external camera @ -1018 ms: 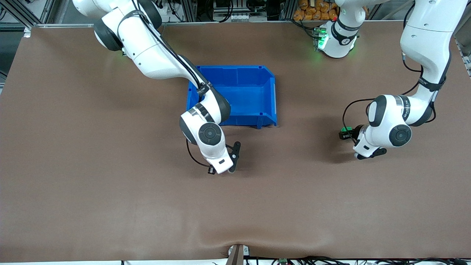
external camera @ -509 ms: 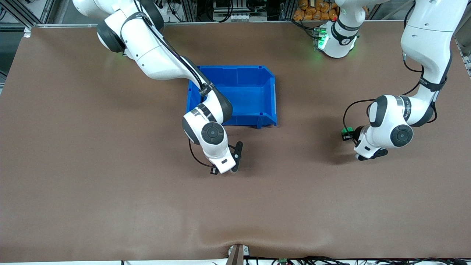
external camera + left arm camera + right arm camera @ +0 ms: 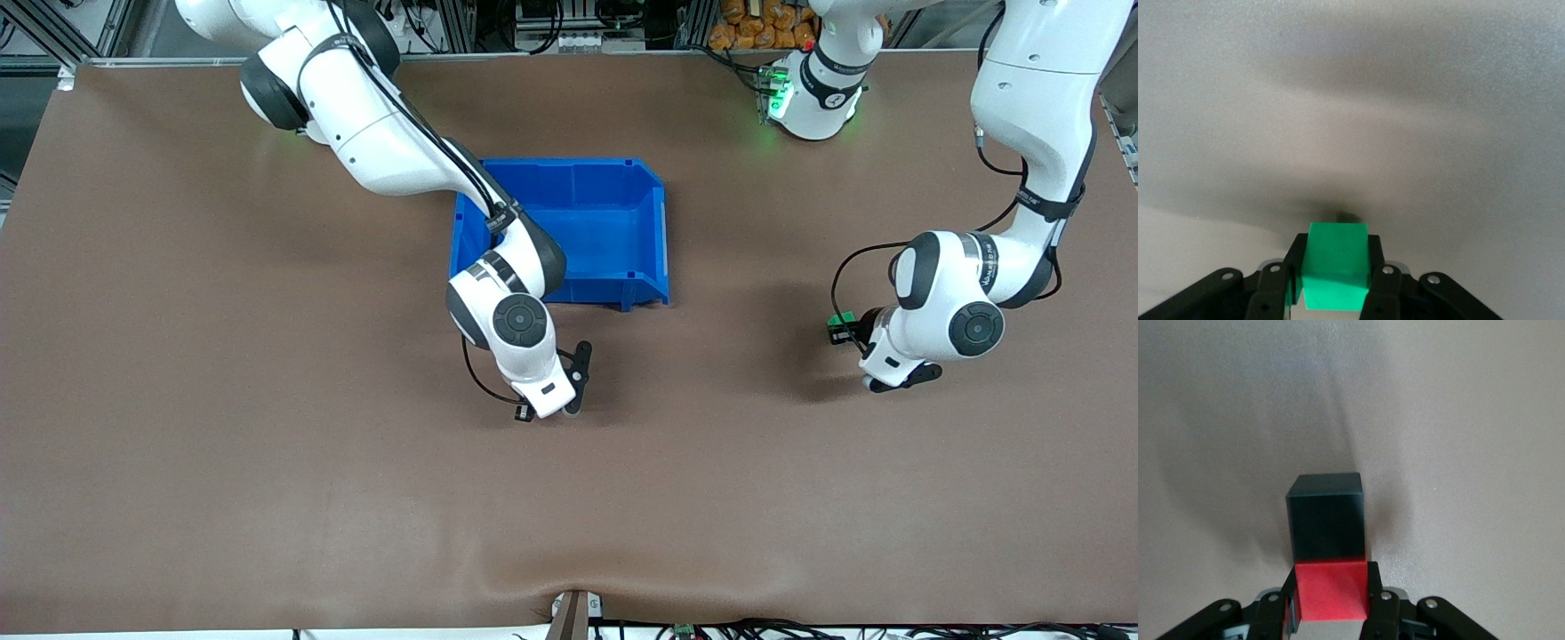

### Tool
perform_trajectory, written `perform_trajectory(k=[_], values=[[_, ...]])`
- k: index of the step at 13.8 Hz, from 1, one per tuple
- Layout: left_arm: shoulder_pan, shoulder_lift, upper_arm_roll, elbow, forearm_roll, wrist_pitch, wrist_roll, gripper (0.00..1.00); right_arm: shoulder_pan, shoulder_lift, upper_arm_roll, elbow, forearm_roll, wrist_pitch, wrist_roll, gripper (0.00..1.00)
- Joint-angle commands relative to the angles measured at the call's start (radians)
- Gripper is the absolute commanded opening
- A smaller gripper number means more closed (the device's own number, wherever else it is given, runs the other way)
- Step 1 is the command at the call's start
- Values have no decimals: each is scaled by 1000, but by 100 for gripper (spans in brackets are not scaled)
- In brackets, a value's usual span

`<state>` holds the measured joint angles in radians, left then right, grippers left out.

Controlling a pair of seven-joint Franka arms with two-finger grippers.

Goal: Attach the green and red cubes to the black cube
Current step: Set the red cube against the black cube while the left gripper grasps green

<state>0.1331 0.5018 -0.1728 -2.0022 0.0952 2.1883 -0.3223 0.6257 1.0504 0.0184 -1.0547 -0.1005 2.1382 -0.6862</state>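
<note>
2 hands: both carry cubes, well apart on the table point(image 3: 267, 462).
Left hand point(image 3: 1333, 293): clamped on the green cube point(image 3: 1336, 265), over the table off the blue bin point(image 3: 622, 182), toward the left arm's end.
Right hand point(image 3: 1331, 607): clamped on the red cube point(image 3: 1331, 590), low over the table just in front of the blue bin.
Black cube point(image 3: 1326, 518): stuck to the red cube's outer face, carried with it.
Step in hand: red and black look joined; green not yet attached.
Next move: likely bring the 2 hands together and press green squarely onto a free black face.
</note>
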Motion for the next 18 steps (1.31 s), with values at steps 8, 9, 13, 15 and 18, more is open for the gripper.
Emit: perform_trajectory(k=[8, 9, 13, 15, 18], values=[[13, -19, -22, 60, -5, -12, -168, 0, 5, -36, -8, 27, -1, -65, 42, 100], [10, -19, -22, 74, -27, -12, -193, 0, 0, -50, -6, 27, 2, -105, 42, 100], [-3, -11, -22, 125, -101, -15, -314, 0, -32, -136, -6, 24, 4, -193, 40, 100], [-30, -3, -28, 149, -115, -13, -413, 0, -67, -170, -3, 24, 5, -219, 43, 100], [-90, 20, -28, 200, -117, -13, -581, 0, -122, -194, -3, 24, 5, -221, 68, 100]])
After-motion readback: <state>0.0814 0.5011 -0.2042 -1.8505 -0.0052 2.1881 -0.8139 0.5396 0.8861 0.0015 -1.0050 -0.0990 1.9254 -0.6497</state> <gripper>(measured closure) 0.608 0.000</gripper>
